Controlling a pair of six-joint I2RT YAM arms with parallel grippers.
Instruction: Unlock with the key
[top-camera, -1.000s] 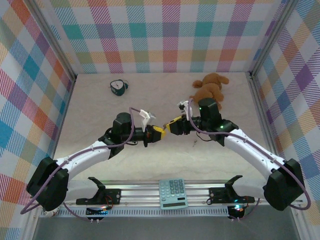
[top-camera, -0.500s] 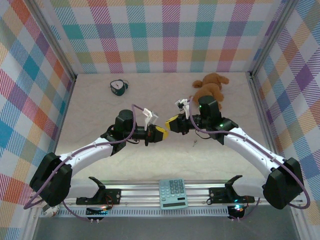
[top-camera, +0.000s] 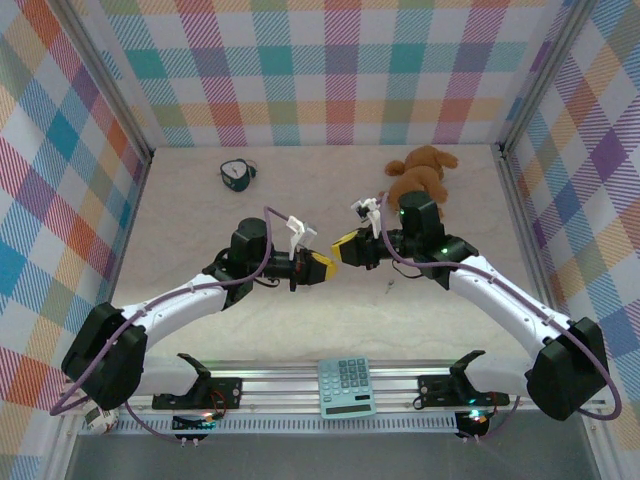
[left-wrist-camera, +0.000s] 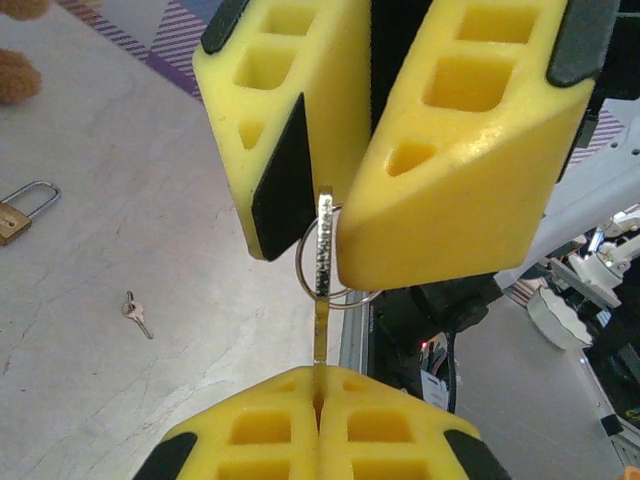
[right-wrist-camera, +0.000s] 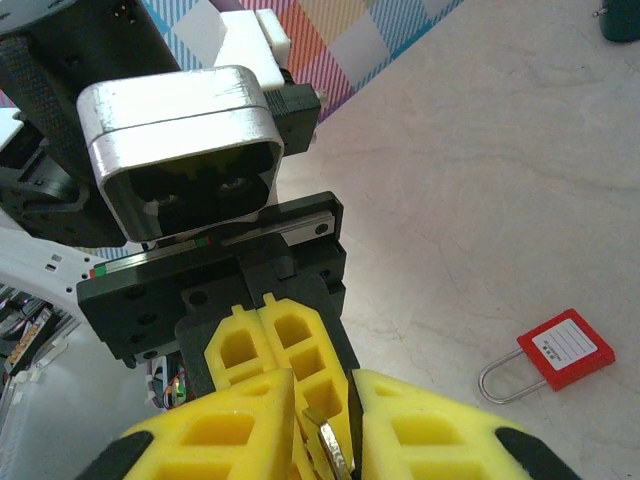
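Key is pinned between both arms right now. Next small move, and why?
Probably close the right fingers firmly on the head of the key before anything else. The left fingers are shut on its blade, and the right fingers straddle its head, but I can't tell whether they pinch it.

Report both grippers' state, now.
The left gripper is shut on the key, pinching its blade.
The right gripper has its jaws narrowly around the key's head; whether they clamp it cannot be told.
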